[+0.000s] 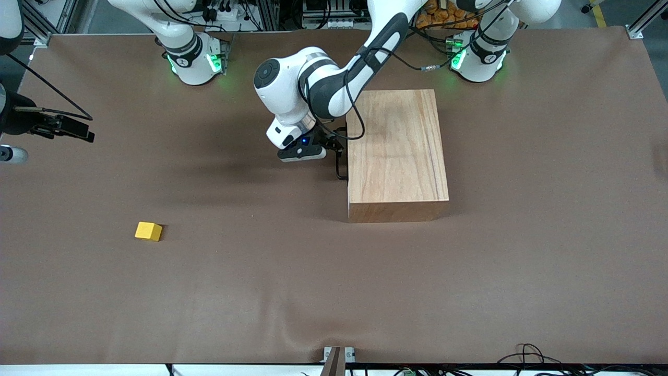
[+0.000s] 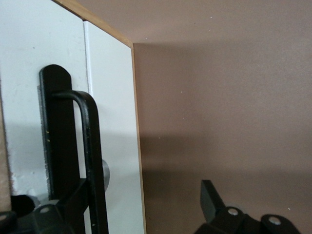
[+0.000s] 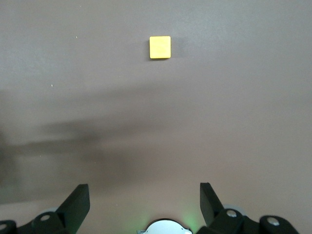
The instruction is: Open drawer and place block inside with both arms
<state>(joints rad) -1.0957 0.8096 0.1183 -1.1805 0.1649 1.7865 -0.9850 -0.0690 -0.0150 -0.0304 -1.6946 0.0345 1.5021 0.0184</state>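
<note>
- Left wrist view is showing you the left gripper (image 2: 141,214) with 1 finger on either side of the drawer (image 2: 109,126) handle (image 2: 87,146), jaws not yet clenched.
- You are seeing the handle's long axis crossing the gap (pull runs toward the right arm's end).
- Right gripper (image 3: 145,204) is hanging released, waiting, over bare table with the block (image 3: 160,47) well apart.

The white left arm reaches low across the tabletop, its black two-finger tool (image 1: 334,148) spread wide. The right tool (image 3: 145,202) hangs high, fingers apart.
</note>
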